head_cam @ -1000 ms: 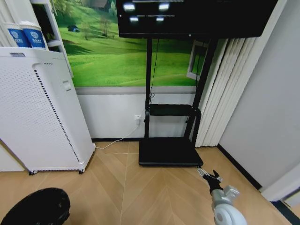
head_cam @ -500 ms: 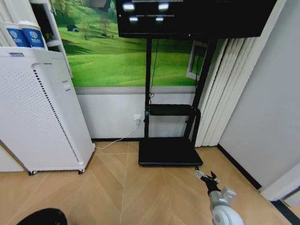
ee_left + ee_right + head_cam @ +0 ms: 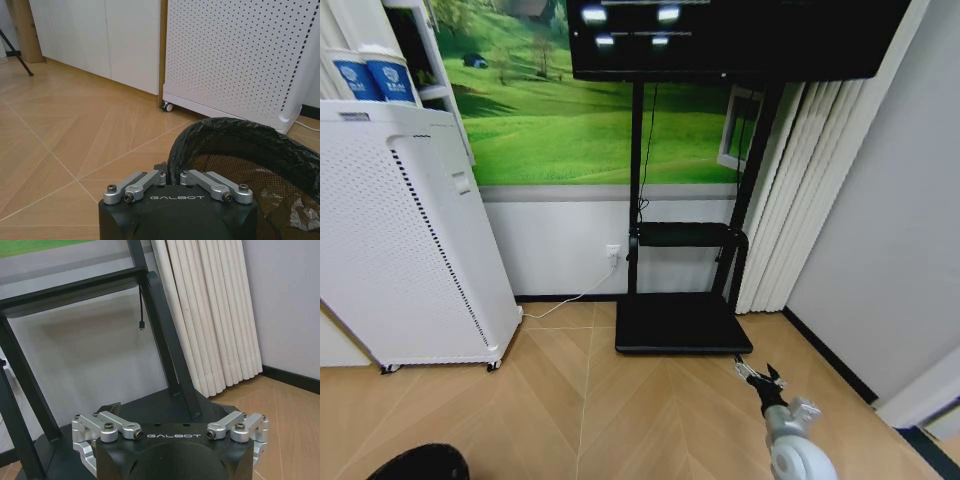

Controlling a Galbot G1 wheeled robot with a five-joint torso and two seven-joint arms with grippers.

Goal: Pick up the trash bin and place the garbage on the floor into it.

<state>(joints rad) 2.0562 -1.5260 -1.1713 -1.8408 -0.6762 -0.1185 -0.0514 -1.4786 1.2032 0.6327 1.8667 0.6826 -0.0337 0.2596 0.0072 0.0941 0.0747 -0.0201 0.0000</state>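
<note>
Holding the trash bin [image 3: 240, 165] by its rim, the left claw [image 3: 172, 180] is clenched on thin liner, which could slip or tear; the right claw [image 3: 757, 375] hangs released near the stand base [image 3: 680, 325]; open floor [image 3: 590, 400] lies between, white appliance [image 3: 405, 240] crowding left.

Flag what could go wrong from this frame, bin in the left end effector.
1. The left end effector pinches only the trash bin rim and its loose liner, so the bin could slip or swing.
2. The white perforated appliance on casters stands close behind the bin; a wide swing may knock it.
3. The open right end effector hangs near the TV stand base; driving forward may clip it.
</note>
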